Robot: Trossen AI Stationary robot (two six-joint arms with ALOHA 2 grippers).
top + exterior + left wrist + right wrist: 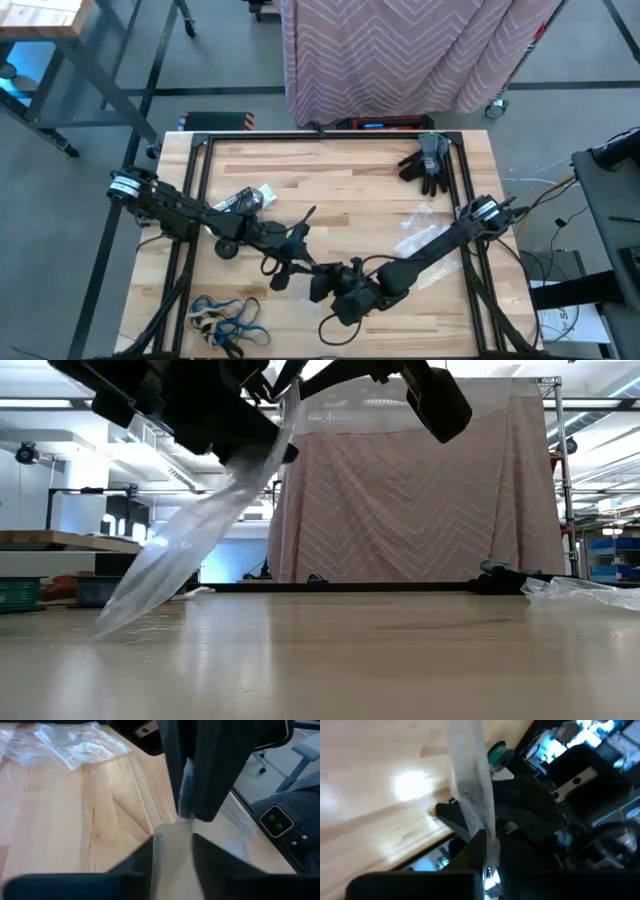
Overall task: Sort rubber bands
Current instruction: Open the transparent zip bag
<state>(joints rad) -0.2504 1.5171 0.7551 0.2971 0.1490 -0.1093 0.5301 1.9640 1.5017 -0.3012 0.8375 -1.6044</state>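
Both my grippers, left [300, 262] and right [335, 285], pinch a clear bag [200, 525] above the table; next I must pull its mouth open for the bands [225, 320].

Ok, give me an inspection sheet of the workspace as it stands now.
Surface: wooden table, dark frame round it.
Job's things: rubber bands heaped at the near left corner, untouched.
Clutter: glove far right; spare bags on the right; one clear bag held up off the table.
Grippers: right gripper shut on the clear bag; left gripper closing on the same bag.
Cables: a black cable loops near the grippers.
Surroundings: patterned curtain behind; a person partly seen.
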